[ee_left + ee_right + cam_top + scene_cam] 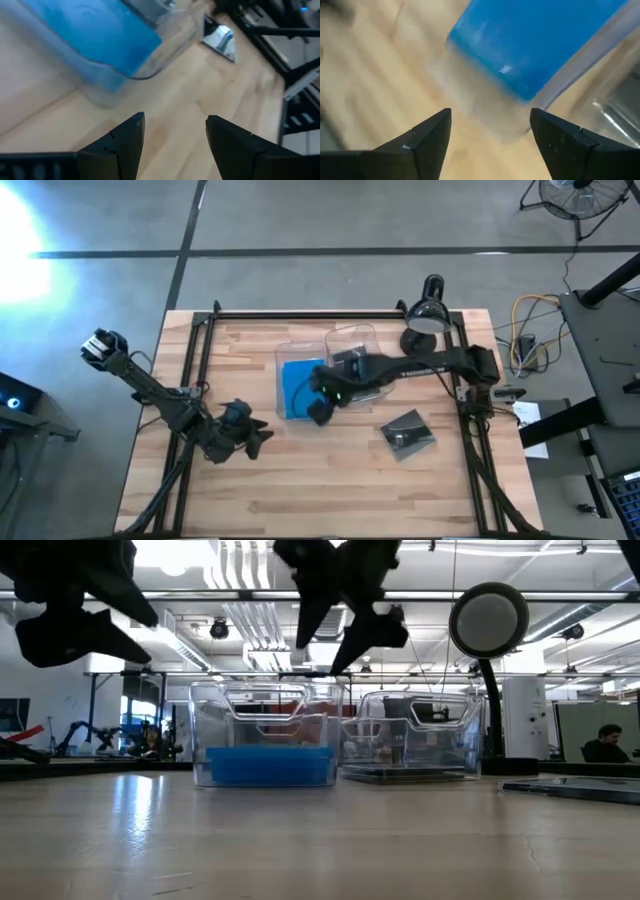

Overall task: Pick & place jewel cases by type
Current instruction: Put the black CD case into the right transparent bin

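Note:
Blue jewel cases (297, 385) lie stacked in the left clear bin (300, 356); they also show in the low view (268, 766) and in both wrist views (95, 30) (540, 45). Dark cases (350, 360) lie in the right clear bin (352, 340). One dark case (407, 431) lies flat on the table to the right. My right gripper (318, 412) is open and empty, above the blue bin's near edge. My left gripper (262, 435) is open and empty, over bare table left of the bins.
A black desk lamp (428, 315) stands at the far right of the table. A dark frame (330, 313) runs along the table's far and side edges. Bare wood lies along the near half of the table (320, 490).

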